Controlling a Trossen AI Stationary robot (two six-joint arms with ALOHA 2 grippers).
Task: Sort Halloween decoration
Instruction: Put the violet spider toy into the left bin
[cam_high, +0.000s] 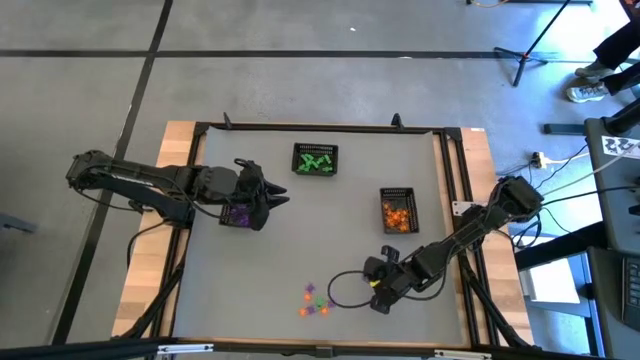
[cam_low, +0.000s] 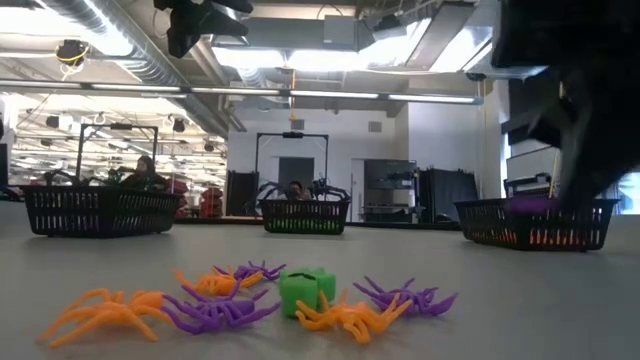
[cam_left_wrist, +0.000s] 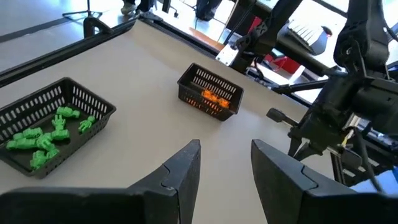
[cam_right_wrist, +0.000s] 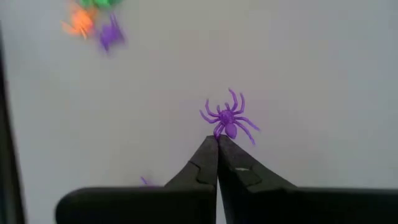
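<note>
Nearest the table's front edge, a small pile of purple, orange and green plastic Halloween trinkets lies loose; just beside it the right gripper has its fingers pressed together, seemingly pinching a purple plastic spider by a leg. Such pieces look light, springy, best taken by the body. Farther from the pile, the left gripper hangs half-open, empty.

light: bright, even, from ceiling strip lamps | glare: pale surface washed out | shadows: faint | blur: trinkets out of focus in right wrist view
</note>
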